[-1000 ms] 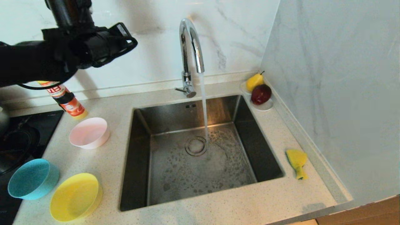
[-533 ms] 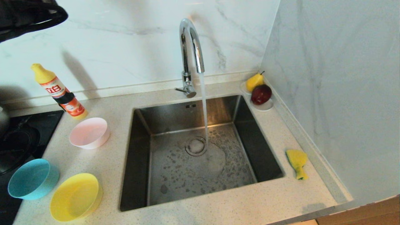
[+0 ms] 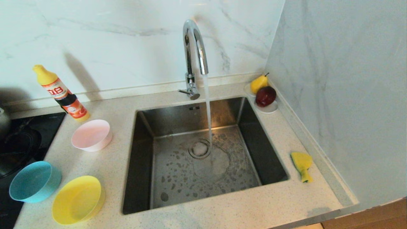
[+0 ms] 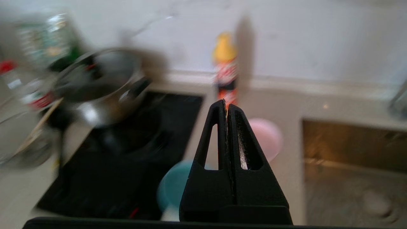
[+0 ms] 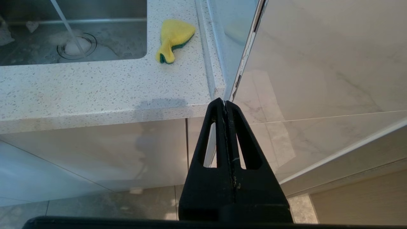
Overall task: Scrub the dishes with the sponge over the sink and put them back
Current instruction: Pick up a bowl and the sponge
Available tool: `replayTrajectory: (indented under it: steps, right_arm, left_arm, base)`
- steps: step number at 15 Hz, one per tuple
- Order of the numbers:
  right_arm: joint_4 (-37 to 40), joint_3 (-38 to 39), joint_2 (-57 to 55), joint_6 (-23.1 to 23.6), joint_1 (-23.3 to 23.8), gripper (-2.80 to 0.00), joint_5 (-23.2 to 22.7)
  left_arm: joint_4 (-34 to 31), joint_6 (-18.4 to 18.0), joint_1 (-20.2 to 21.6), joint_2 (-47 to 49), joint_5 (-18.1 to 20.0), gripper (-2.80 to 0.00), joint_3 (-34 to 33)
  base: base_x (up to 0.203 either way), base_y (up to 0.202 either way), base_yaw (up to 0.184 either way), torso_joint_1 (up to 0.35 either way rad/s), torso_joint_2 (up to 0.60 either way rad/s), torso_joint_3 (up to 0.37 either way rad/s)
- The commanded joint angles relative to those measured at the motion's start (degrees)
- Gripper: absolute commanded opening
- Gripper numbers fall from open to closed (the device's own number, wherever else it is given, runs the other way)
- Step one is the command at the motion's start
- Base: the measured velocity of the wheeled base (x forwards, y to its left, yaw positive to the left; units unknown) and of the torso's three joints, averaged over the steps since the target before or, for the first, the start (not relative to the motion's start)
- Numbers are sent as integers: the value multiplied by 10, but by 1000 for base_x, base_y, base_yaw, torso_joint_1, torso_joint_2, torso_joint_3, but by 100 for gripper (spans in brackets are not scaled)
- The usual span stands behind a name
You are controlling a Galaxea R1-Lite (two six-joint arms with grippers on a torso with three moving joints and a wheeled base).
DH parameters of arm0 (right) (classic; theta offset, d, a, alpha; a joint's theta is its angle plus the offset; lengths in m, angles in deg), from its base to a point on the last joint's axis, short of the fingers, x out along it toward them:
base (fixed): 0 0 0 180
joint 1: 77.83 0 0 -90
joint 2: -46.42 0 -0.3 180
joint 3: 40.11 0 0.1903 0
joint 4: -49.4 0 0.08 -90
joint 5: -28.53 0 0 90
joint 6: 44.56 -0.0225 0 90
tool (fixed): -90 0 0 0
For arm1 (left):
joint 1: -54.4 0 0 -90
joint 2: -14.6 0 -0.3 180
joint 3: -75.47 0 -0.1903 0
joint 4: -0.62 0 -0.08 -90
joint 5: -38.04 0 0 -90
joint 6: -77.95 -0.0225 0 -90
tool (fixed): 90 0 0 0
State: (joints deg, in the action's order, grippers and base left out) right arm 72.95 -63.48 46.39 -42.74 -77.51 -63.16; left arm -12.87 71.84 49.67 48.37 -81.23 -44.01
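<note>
Three bowls stand on the counter left of the sink [image 3: 143, 165]: a pink bowl [image 3: 91, 135], a light blue bowl [image 3: 34, 181] and a yellow bowl [image 3: 78, 199]. Water runs from the chrome tap [image 3: 194, 44] into the basin. The sponge [image 3: 301, 164], yellow with a green layer, lies crumpled on the counter right of the sink. Neither arm shows in the head view. My left gripper [image 4: 226, 104] is shut and empty, above the stove side, pointing toward the detergent bottle. My right gripper [image 5: 225, 102] is shut and empty, in front of the counter's front edge, short of the sponge [image 5: 173, 38].
A detergent bottle [image 3: 62, 93] stands by the back wall behind the pink bowl. A white saucer [image 3: 268, 109] with a pear and a dark red fruit sits in the back right corner. A black hob [image 3: 19, 140] with a pot [image 4: 101, 86] lies left. A marble wall [image 3: 343, 95] closes the right side.
The left arm, which stretched over the detergent bottle a second ago, has pulled up and to the left, out of the head view. The bowls, the sponge and the running water are unchanged.
</note>
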Motion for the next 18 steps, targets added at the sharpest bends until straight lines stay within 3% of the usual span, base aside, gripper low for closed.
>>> replayTrajectory:
  steps: [1, 4, 6, 7, 8, 10, 18]
  right_arm:
    - [0, 0, 0, 0, 0, -280, 0]
    - [0, 0, 0, 0, 0, -280, 0]
    - [0, 0, -1, 0, 0, -280, -1]
    - [0, 1, 0, 0, -1, -280, -1]
    - [0, 0, 0, 0, -1, -280, -1]
    - [0, 0, 0, 0, 0, -280, 0]
    - [3, 1, 0, 16, 0, -280, 1]
  left_arm:
    - [-16, -6, 26, -212, 21, -280, -108]
    - [-78, 1, 41, -334, 136, -280, -248]
    - [-88, 18, 45, -339, 216, -280, -339]
    - [-86, 25, 46, -338, 283, -280, -366]
    - [-85, 35, 47, -337, 314, -280, -377]
    - [-84, 58, 47, -338, 296, -280, -382]
    - [-84, 58, 47, -338, 296, -280, -382]
  base:
    - [0, 0, 0, 0, 0, 0]
    - [0, 0, 0, 0, 0, 0]
    - [0, 0, 0, 0, 0, 0]
    - [0, 0, 0, 0, 0, 0]
    - [0, 0, 0, 0, 0, 0]
    - [0, 0, 0, 0, 0, 0]
    - [0, 0, 0, 0, 0, 0]
